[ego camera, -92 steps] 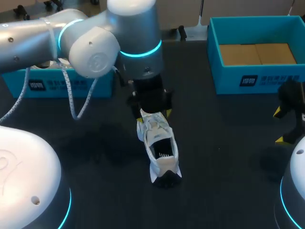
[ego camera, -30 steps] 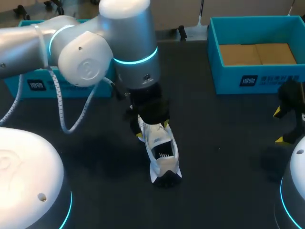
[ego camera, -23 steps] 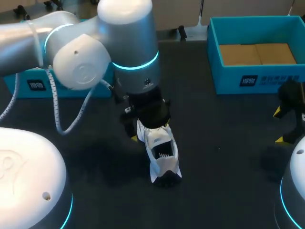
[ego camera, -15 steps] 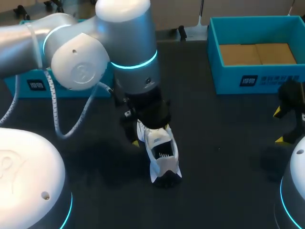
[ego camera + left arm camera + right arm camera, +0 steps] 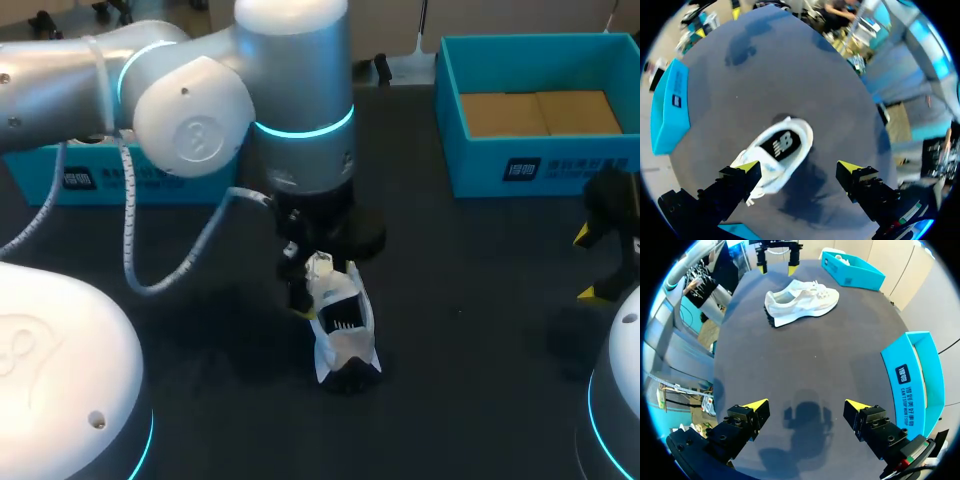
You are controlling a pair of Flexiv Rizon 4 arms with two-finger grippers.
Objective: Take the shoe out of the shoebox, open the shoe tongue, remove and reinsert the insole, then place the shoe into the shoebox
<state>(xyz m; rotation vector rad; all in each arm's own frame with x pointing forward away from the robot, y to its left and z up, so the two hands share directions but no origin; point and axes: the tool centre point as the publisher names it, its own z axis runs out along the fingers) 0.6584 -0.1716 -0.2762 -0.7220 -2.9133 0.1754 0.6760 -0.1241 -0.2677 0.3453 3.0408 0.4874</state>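
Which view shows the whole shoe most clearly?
The right wrist view: the shoe shows whole, side on, with nothing covering it. In the head view the left arm hides its toe end. The left wrist view looks down into its opening, a finger covering one end.

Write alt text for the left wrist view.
A white shoe lies on the dark table, its front end beside one finger of the open left end effector. A blue shoebox stands apart from it.

Silver left arm [image 5: 290,90], cyan ring [image 5: 300,128], grey cable [image 5: 170,275], yellow-tipped left claw [image 5: 799,167]
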